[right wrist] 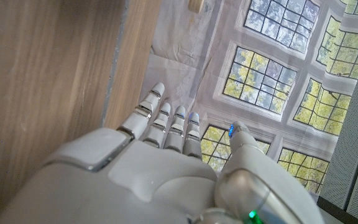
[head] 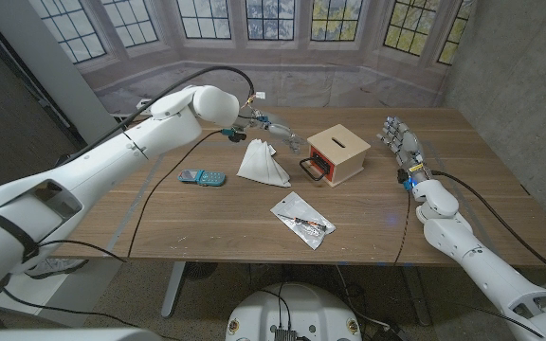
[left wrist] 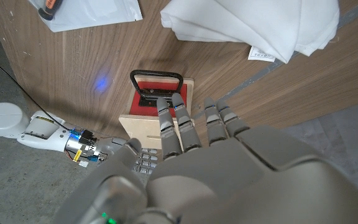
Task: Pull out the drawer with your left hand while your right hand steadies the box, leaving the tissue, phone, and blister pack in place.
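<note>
1. Even, soft light fills the head view; shadows on the tabletop (head: 207, 213) are faint.
2. Wide-angle bending shows toward 3 and 9 o'clock.
3. A blue glow spots the wood in the left wrist view.
4. Near robot hand (left wrist: 191, 162) surfaces blur.

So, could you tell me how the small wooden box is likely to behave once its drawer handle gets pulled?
The wooden box looks small and probably light, so it may well slide toward the pull unless braced. The right hand stands apart from it, so nothing steadies it yet. The left hand hovers near the black handle, which looks rigid enough to hook.

head overhead, wrists close, head and left wrist sharing box (head: 338, 154)
</note>
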Controlling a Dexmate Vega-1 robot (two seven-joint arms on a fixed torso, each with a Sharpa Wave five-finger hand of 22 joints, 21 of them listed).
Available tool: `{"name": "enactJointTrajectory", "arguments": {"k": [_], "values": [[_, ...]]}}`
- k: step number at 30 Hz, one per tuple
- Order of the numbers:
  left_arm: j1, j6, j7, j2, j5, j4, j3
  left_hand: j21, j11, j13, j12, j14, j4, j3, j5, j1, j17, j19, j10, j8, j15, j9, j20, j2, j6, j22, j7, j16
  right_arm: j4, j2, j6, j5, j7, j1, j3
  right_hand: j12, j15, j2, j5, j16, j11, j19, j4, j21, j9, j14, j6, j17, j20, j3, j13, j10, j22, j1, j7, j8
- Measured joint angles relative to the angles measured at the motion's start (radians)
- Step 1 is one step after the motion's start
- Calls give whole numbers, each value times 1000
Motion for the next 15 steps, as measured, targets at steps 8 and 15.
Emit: {"name": "enactJointTrajectory", "arguments": {"k": [8,15], "values": [[-31,-8,-24,-31,26,31,32,0,0,0,0,0,0,0,0,-10,0,-4,0,0,0,0,-4,-3,0,0,0,0,3,0,9,4,1,-6,7,0,0,0,0,0,0,0,0,0,0,0,0,0,0,0,0,0,0,0,0,0],[-48,-11,-35,-51,41,49,54,0,0,0,-7,-2,0,0,0,-17,0,-3,0,0,-11,0,-4,-2,0,-2,0,-6,7,-7,15,5,9,-7,12,0,0,0,0,0,0,0,0,0,0,0,0,0,0,0,0,0,0,0,0,0]]}}
